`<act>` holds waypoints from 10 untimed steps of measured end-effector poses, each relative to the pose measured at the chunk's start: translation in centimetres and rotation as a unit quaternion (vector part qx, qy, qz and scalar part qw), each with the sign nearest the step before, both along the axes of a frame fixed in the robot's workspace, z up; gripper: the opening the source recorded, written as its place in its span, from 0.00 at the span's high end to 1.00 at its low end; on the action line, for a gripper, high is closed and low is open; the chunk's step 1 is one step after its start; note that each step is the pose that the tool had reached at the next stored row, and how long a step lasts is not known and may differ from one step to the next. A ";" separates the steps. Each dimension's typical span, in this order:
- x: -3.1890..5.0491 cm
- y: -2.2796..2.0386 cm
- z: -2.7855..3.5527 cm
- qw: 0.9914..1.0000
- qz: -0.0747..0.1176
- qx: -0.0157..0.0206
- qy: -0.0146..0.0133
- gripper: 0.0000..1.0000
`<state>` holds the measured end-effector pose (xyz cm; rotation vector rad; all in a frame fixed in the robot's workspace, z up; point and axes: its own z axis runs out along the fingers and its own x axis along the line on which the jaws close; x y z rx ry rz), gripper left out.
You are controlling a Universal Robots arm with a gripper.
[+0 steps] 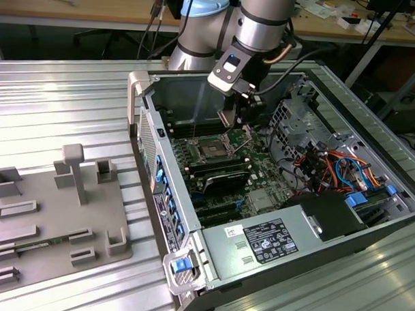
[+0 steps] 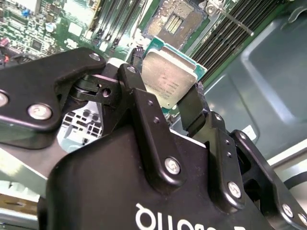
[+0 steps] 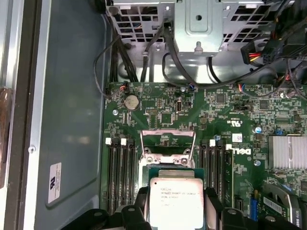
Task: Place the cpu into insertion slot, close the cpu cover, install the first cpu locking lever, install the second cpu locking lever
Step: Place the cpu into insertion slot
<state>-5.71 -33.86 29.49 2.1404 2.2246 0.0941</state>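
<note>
The gripper (image 2: pixel 165 86) has the cpu (image 3: pixel 175 205) pinched by opposite edges between its fingers (image 2: pixel 144 110), insertion slot (image 2: pixel 175 21) out past the fingertips. Light, stiff, probably fragile underneath, so edge grip looks right.

Robotics lab: opened computer tower (image 1: pixel 274 199) on ribbed metal table (image 1: pixel 59 102), cluttered workbenches (image 1: pixel 83 15) behind.

The cpu (image 3: pixel 175 203), a small flat square with a silver top and greenish edge, is hanging over the green board, pinched at two opposite edges in the gripper (image 2: pixel 169 93). Just beyond it the insertion slot (image 2: pixel 175 21), dark with a silver rim, is lying bare. The cpu cover (image 3: pixel 168 131), a thin silver frame, is standing swung open on its hinge.
</note>
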 end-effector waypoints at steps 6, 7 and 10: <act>-0.30 0.46 -1.29 1.000 0.010 0.000 0.000 0.45; -0.33 0.50 -1.48 1.000 0.010 0.000 0.000 0.45; -0.65 0.66 -2.62 1.000 0.010 0.000 0.000 0.45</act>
